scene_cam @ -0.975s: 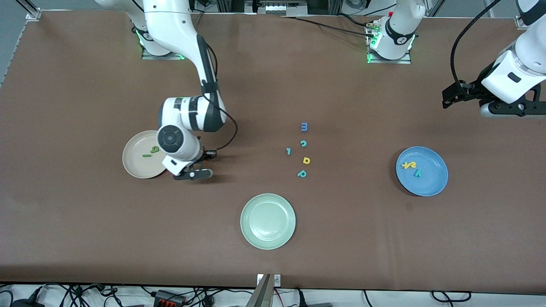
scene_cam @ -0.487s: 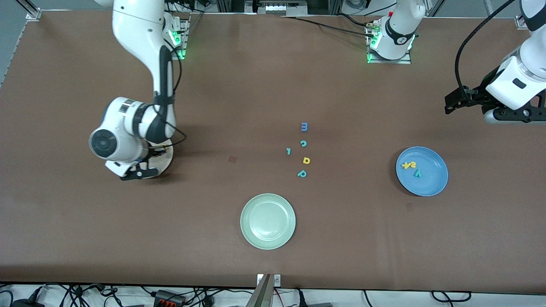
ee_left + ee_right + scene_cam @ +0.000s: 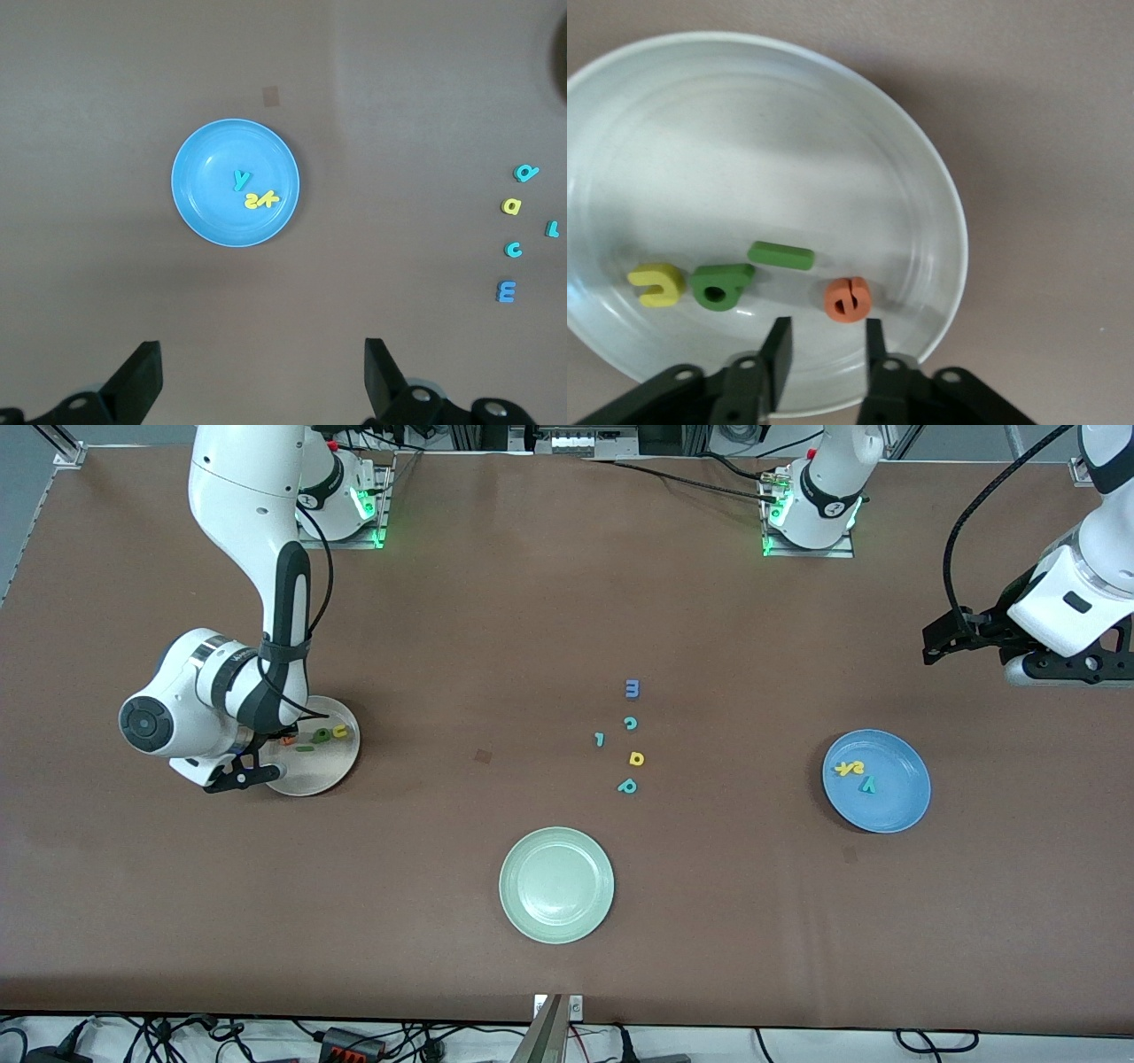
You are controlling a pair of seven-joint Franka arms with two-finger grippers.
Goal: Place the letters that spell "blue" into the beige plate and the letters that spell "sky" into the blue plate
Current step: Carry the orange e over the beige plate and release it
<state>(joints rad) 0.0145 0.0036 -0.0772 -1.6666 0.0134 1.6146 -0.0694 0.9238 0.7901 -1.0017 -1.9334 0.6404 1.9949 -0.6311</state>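
The beige plate (image 3: pixel 342 765) (image 3: pixel 744 133) holds the yellow "u" (image 3: pixel 339 732) (image 3: pixel 656 284), dark-green "b" (image 3: pixel 320 735) (image 3: pixel 720 285), dark-green "l" (image 3: pixel 305 748) (image 3: pixel 780 255) and orange "e" (image 3: pixel 288 740) (image 3: pixel 849 298). My right gripper (image 3: pixel 244 778) (image 3: pixel 826 341) hangs just over the plate's rim by the "e", open, nothing between its fingers. The blue plate (image 3: pixel 897 808) (image 3: pixel 204 212) holds the yellow "s" and "k" (image 3: pixel 850 768) (image 3: pixel 260 200) and the teal "y" (image 3: pixel 868 784) (image 3: pixel 240 180). My left gripper (image 3: pixel 941 640) (image 3: pixel 261 372) waits high over the left arm's end of the table, open and empty.
A pale green plate (image 3: pixel 556 885) lies near the front camera at mid-table. Loose letters sit in a cluster at the middle: blue "m" (image 3: pixel 632 688), teal "c" (image 3: pixel 630 724), a teal "l"-like piece (image 3: pixel 600 739), yellow "d" (image 3: pixel 636 758), teal "p" (image 3: pixel 627 786).
My right arm swung toward its own end of the table over the beige plate, its jaws parted, and the orange "e" now lies in the plate. The left arm barely shifted.
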